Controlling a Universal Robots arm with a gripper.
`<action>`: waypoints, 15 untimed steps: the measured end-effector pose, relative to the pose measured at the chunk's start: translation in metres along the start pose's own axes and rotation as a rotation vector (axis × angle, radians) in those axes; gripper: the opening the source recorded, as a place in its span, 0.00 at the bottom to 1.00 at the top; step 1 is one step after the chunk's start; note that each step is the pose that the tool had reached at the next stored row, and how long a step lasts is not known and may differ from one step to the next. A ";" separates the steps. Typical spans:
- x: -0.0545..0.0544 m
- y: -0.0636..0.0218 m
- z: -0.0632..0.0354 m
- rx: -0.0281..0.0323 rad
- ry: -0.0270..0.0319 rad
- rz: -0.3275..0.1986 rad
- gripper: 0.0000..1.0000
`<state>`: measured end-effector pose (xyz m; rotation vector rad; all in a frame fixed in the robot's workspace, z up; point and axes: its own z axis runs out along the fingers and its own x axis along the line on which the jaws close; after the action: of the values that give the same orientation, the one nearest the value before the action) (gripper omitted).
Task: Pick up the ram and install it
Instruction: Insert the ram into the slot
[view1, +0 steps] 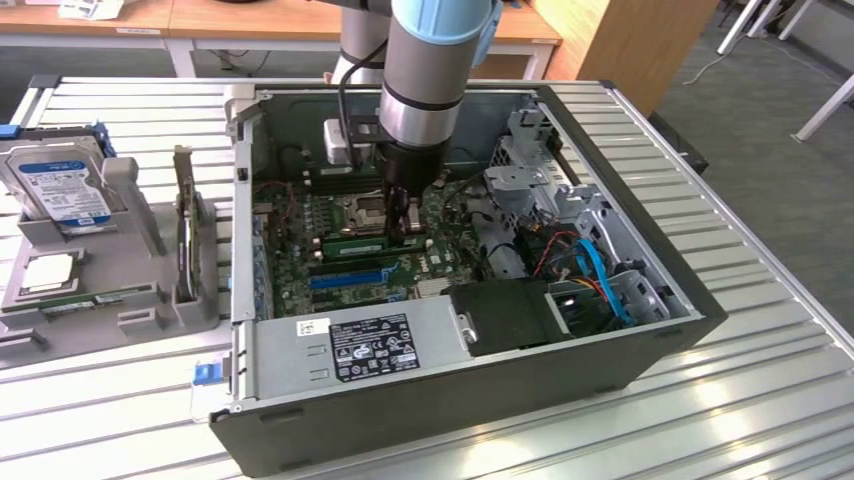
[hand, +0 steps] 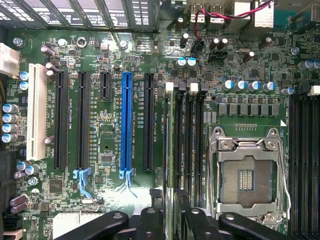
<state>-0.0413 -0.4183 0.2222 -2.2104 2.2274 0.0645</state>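
The arm reaches straight down into an open computer case (view1: 561, 385) that lies on its side on a slatted metal tabletop (view1: 761, 400). The gripper (view1: 404, 232) is low over the green main board, near the middle of the case.

The ram (view1: 355, 243) stands on its long edge in a memory slot on the board. In the exterior view it is a green strip running from the fingers toward the exterior view's left, between the processor socket (view1: 363, 208) behind it and the blue slot (view1: 354, 278) in front of it. The fingers are at the end of the strip nearer the exterior view's right.

From the wrist the ram (hand: 170, 150) is seen edge-on as a thin pale line. It lies parallel to the blue slot (hand: 126, 120) and to the long black slots (hand: 148, 120), and sits between those and the processor socket (hand: 245, 172). It fills the slot of its bank farthest from the socket, with empty black memory slots (hand: 200, 145) just beside it.

The gripper (hand: 170, 212) straddles the ram. One of the black fingers (hand: 150, 222) is on either side of the strip, with the ram running through the gap between them. The fingers stand apart, a narrow slit showing between each one and the ram, so they are not clamped on it.

Beside the case, toward the exterior view's left, a grey tray (view1: 147, 310) carries a hard drive (view1: 60, 190).
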 end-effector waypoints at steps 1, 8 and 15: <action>0.000 0.0000 0.0000 0.0000 0.0001 0.000 0.25; 0.000 0.0001 -0.0023 -0.0001 0.0001 0.000 0.25; -0.001 0.0002 -0.0191 0.0000 0.0002 0.000 0.25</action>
<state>-0.0410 -0.4184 0.2414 -2.2104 2.2275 0.0643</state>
